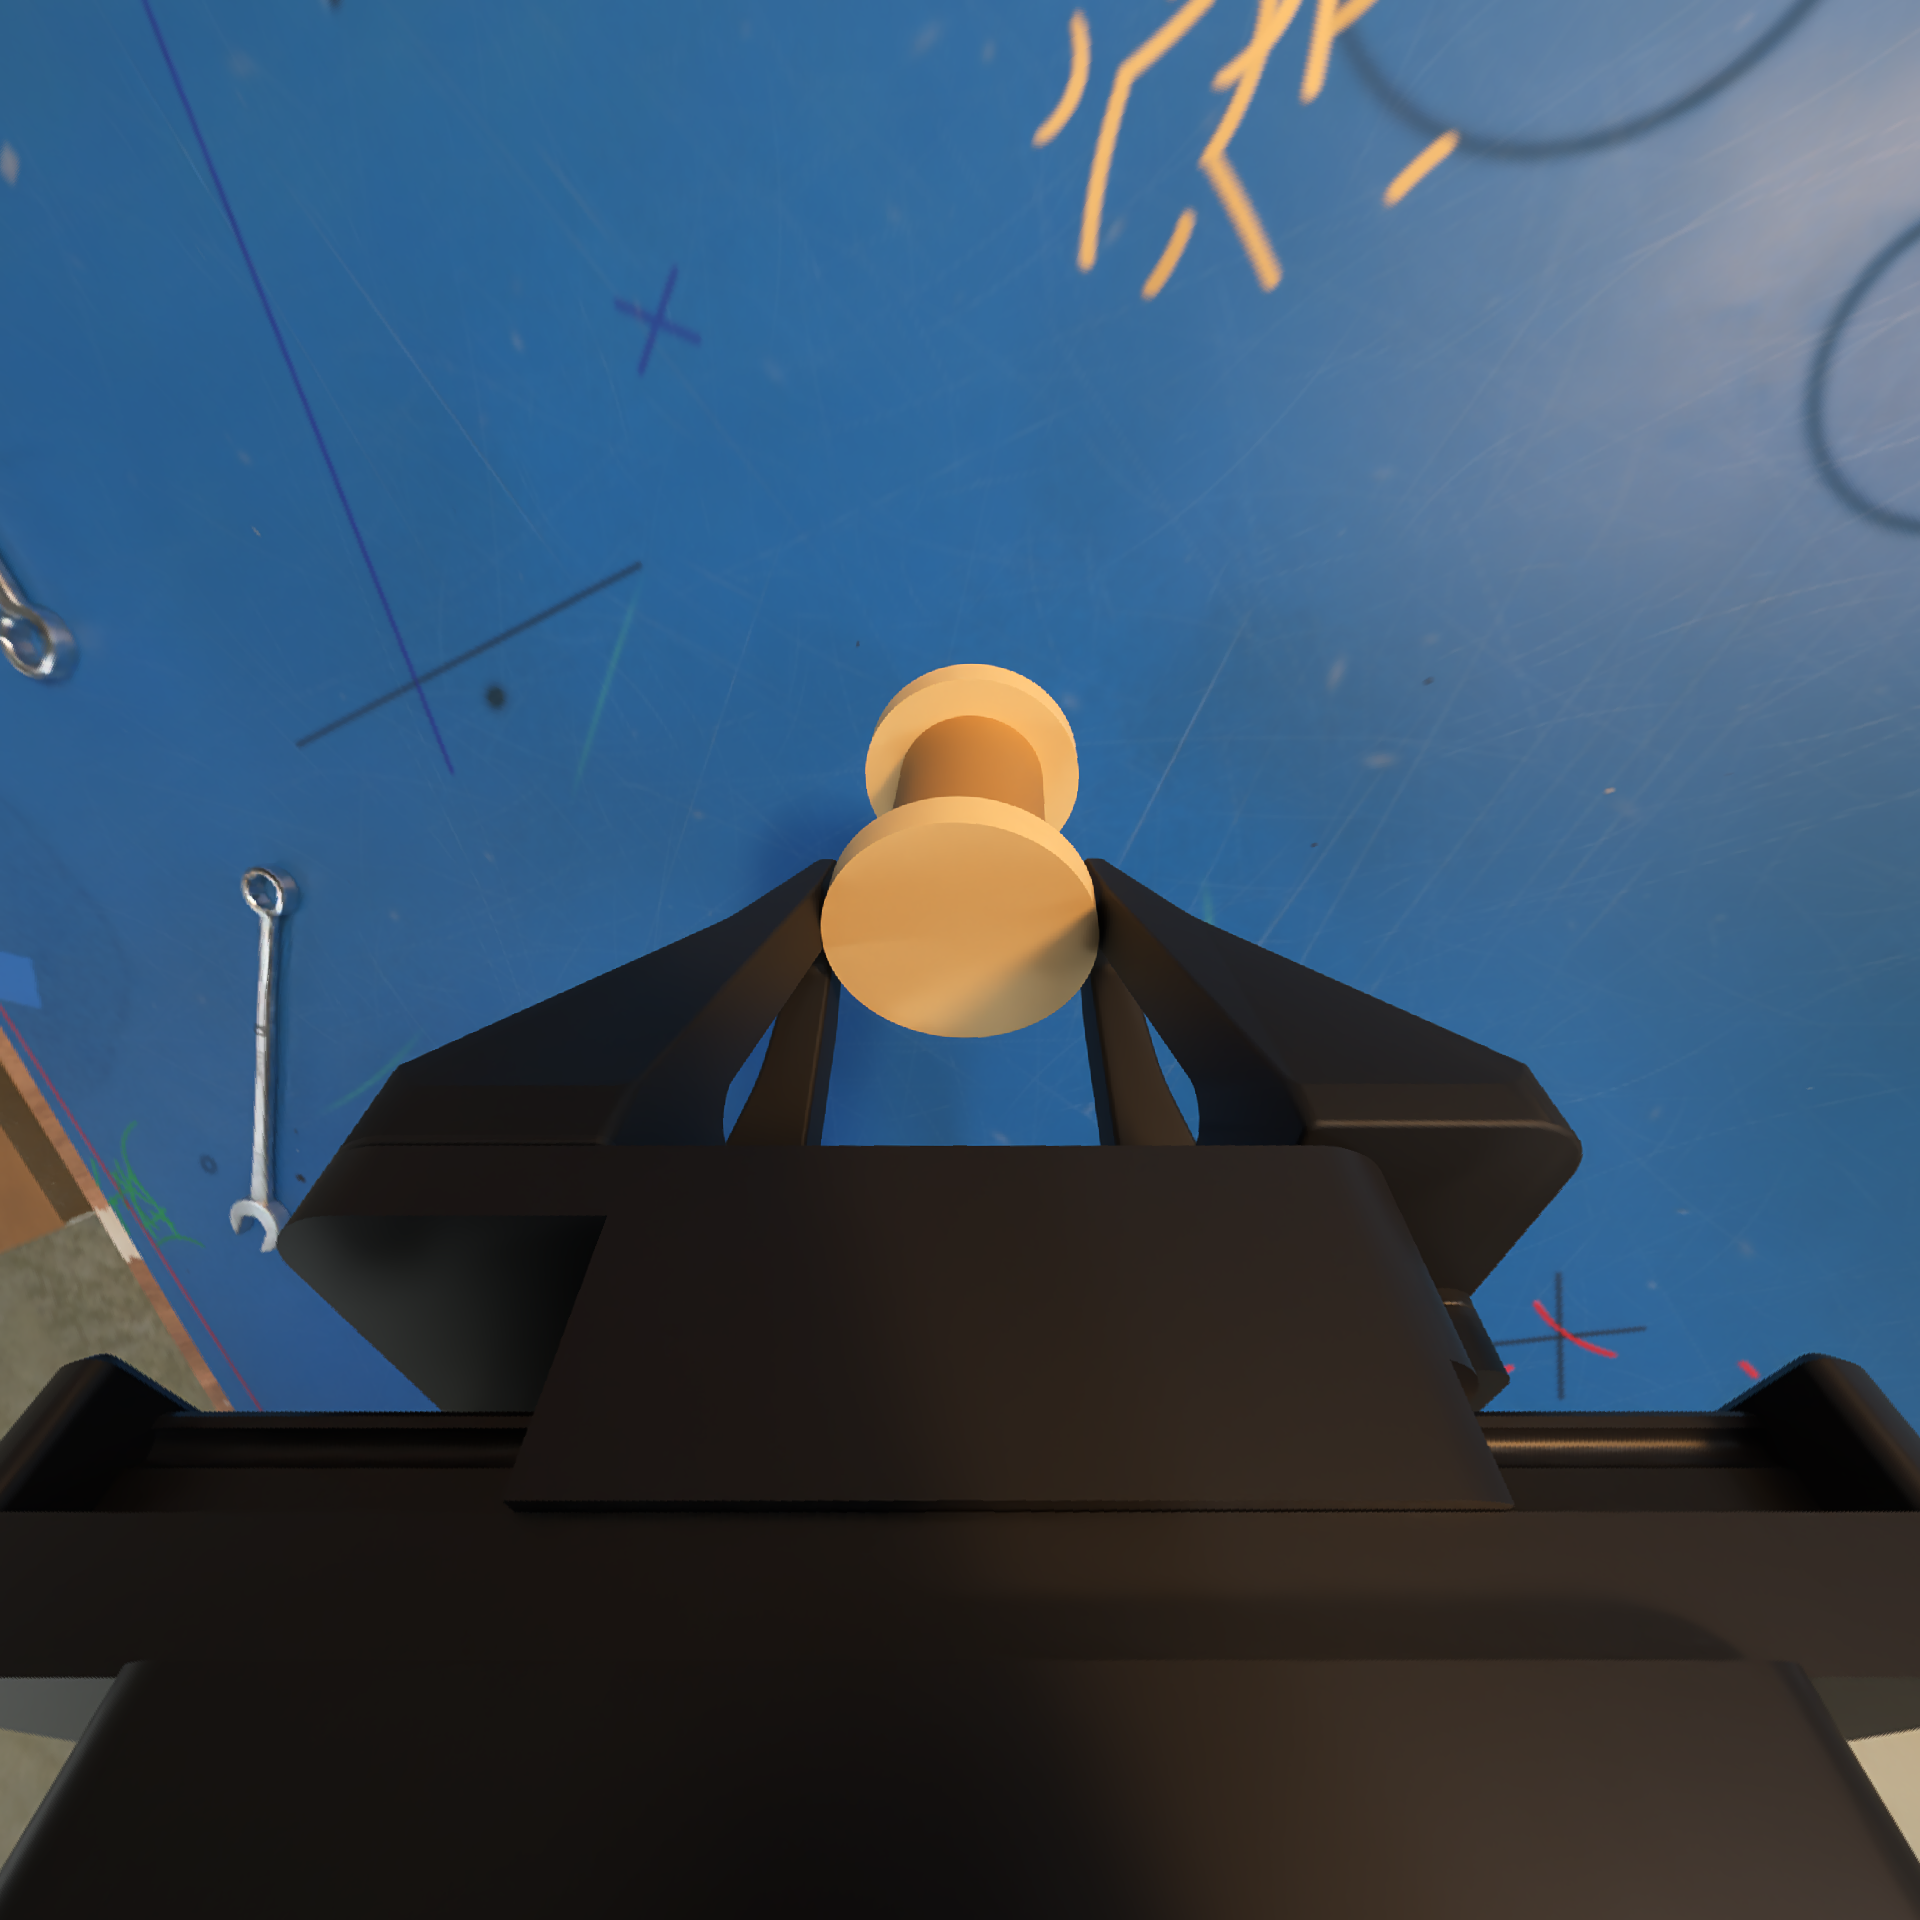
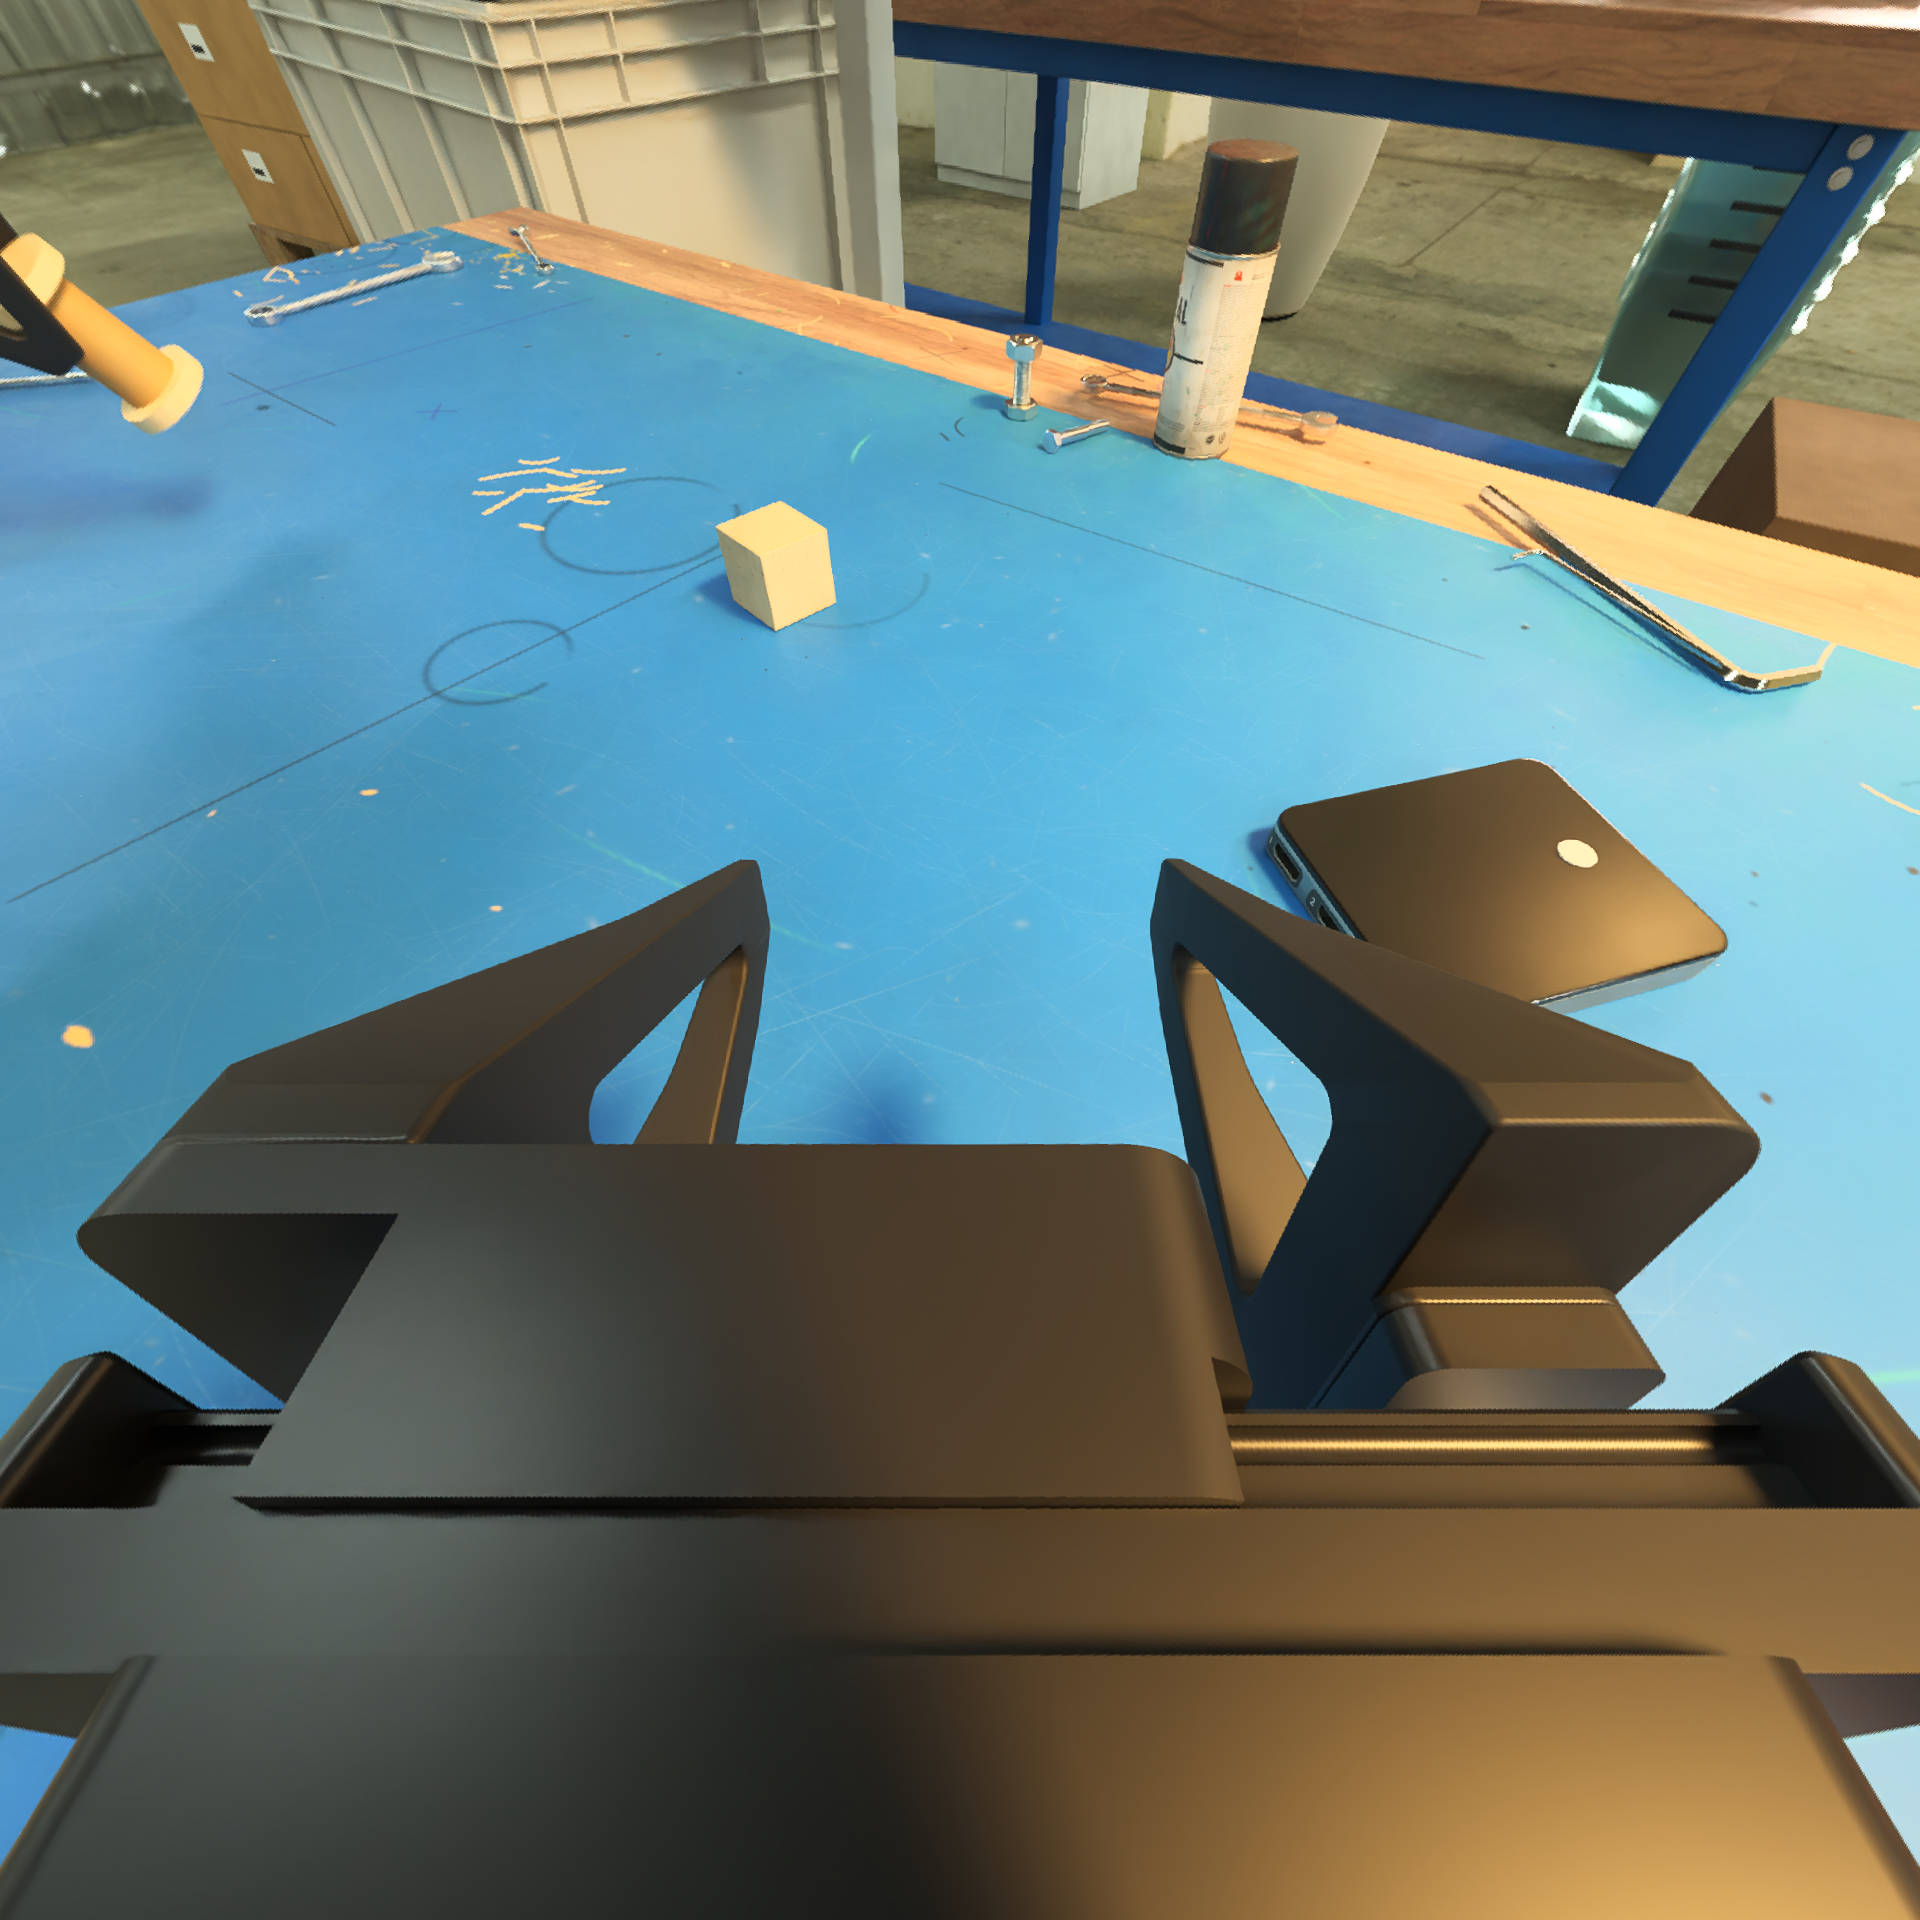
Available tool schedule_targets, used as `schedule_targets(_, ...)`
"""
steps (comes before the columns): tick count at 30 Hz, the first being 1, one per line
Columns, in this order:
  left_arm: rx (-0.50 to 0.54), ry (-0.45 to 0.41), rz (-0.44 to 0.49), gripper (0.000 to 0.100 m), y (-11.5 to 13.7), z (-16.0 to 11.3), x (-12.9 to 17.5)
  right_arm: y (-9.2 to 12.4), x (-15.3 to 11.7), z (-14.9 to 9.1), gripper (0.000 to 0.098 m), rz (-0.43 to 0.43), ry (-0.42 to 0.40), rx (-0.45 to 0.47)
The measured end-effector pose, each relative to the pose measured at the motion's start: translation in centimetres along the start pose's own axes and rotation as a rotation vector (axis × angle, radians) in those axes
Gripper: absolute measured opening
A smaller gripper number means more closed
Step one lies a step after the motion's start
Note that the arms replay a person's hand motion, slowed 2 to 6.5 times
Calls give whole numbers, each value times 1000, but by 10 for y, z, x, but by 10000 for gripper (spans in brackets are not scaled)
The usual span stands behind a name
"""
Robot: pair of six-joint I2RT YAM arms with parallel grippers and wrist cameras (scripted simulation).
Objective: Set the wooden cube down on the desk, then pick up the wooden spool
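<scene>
My left gripper (image 1: 961, 914) is shut on the near flange of the wooden spool (image 1: 966, 862) and holds it above the blue desk mat (image 1: 1351, 727). The spool points away from the camera. The held spool (image 2: 114, 348) also shows at the far left of the right wrist view, off the desk. The wooden cube (image 2: 777, 563) rests on the mat in the middle distance, apart from both grippers. My right gripper (image 2: 958, 899) is open and empty above the mat, well short of the cube.
A black mini PC (image 2: 1496, 883) lies just right of my right gripper. A spray can (image 2: 1226, 301), bolts (image 2: 1023, 376) and a metal bar (image 2: 1642, 603) lie along the wooden desk edge. Wrenches lie on the mat (image 1: 265, 1049) (image 2: 348, 286). A grey crate (image 2: 582, 114) stands behind.
</scene>
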State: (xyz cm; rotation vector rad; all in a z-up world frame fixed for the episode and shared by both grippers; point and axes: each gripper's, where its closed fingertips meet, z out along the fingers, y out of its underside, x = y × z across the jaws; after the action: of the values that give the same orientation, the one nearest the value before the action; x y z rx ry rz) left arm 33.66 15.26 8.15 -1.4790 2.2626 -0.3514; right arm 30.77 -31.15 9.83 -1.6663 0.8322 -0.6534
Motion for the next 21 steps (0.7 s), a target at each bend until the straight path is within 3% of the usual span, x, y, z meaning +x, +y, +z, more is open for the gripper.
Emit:
schedule_targets(15, 538, 2, 70, 383, -42, -87, 77, -6, -4, -2, 626, -26, 0, 22)
schedule_targets(21, 741, 66, 55, 383, -44, -120, 123, -7, -9, -2, 626, -46, -11, 28)
